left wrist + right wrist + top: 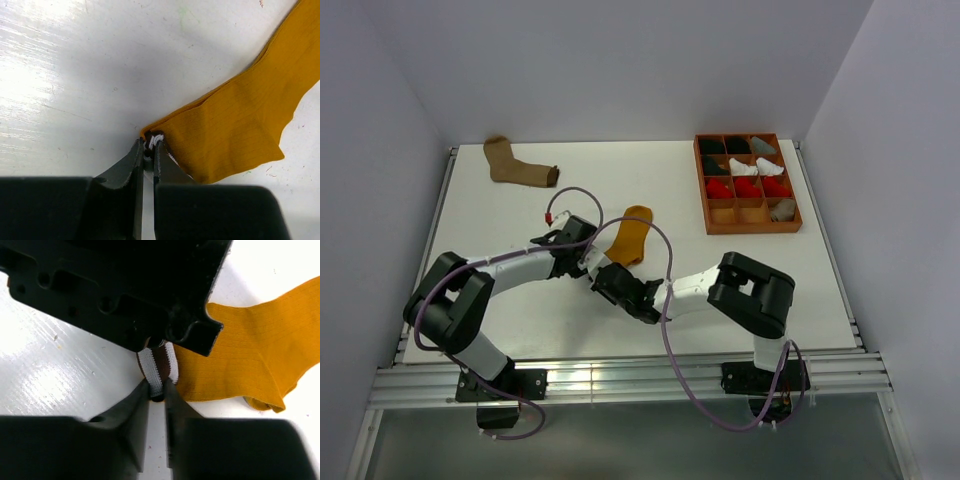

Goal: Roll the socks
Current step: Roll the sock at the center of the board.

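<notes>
Seen from above, my two arms reach in from the near edge of a white table (500, 215) and meet just short of its middle. A mustard sock (632, 235) lies there, its toe pointing to 12 o'clock and its cuff at the 7 o'clock end, where both my pincers come together. My left pincer (590, 255) comes in from 9 o'clock. In its wrist view, my left pincer (150, 145) is nearly shut, nipping the edge of the dark and white cuff, and the mustard sock (240, 125) trails away towards 2 o'clock, flat on the table with a few folds. My right pincer (608, 268) comes in from 4 o'clock. In its wrist view, my right pincer (157, 390) is narrow, its two fingertips pressed against a white stripe of the same cuff, right beneath the black body of my left pincer (125, 290). The mustard sock (250, 360) spreads out to 3 o'clock. A brown sock (515, 165) lies flat at the table's 11 o'clock corner, well apart from my arms. At 1 o'clock sits an orange-brown tray (701, 185) with many compartments, some holding rolled socks (747, 187) in red, white, black and grey.
</notes>
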